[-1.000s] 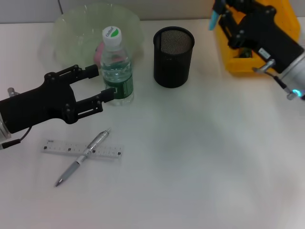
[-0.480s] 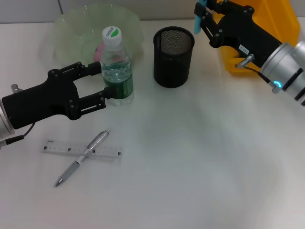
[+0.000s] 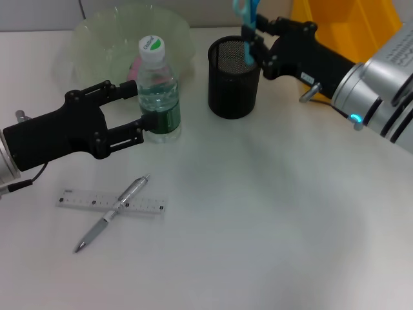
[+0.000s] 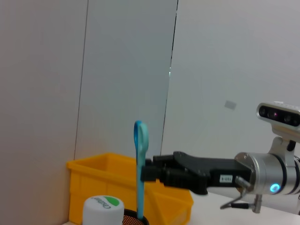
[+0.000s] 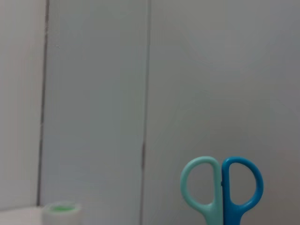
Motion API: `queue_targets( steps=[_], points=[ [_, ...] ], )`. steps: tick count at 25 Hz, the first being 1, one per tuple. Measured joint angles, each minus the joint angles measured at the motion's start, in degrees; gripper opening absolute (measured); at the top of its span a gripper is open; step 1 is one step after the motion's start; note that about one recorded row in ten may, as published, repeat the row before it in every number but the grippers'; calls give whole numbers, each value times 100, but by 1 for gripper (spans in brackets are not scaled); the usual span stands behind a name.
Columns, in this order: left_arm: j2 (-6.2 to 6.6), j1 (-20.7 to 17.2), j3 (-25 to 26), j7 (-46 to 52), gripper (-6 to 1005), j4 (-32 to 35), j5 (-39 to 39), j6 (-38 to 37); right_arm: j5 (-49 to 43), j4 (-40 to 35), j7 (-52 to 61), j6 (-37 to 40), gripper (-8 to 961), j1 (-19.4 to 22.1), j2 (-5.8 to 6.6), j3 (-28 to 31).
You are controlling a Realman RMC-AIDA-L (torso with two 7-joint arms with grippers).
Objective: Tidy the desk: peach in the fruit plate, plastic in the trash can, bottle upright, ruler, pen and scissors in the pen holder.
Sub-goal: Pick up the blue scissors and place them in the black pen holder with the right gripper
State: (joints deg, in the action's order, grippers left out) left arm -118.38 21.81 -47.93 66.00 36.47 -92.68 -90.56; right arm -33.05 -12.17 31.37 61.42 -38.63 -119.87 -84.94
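Right tool (image 3: 253, 40) grips the scissors (image 3: 246, 29) by the blades, handles up, long axis vertical, directly above the far-right part of the pen holder's (image 3: 234, 77) open mouth; the lower tips appear to sit at or just inside the rim. In the left wrist view the scissors (image 4: 140, 173) stand upright over the mesh rim, and the right wrist view shows the two handle loops (image 5: 221, 187) uppermost. The governing relation is vertical alignment: the holder lies straight below the tool, so the coming move is judged to be a straight descent followed by release, with the blades kept clear of the rim. Left tool (image 3: 132, 113) has its open fingers pointing at the bottle (image 3: 157, 90) from its left, which stands upright on the tabletop (image 3: 271, 213) just left of the holder; contact with the bottle cannot be confirmed. The ruler (image 3: 110, 202) lies flat at near left, long axis running left to right, with the pen (image 3: 111, 212) crossing it diagonally; both lie nearer the left arm. A pink item, probably the peach (image 3: 134, 70), is partly visible in the fruit plate (image 3: 97, 39) behind the bottle. The yellow bin (image 3: 348, 16) sits at far right.
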Motion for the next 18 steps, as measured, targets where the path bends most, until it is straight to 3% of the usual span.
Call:
queue_targets(
  steps=[5, 18],
  points=[
    [0, -1, 3, 0, 723, 0, -5, 31, 26, -3, 15, -322, 226, -55, -1, -282],
    [0, 24, 3, 0, 723, 0, 10, 58, 52, -20, 19, -516, 225, -52, -1, -243]
  ],
)
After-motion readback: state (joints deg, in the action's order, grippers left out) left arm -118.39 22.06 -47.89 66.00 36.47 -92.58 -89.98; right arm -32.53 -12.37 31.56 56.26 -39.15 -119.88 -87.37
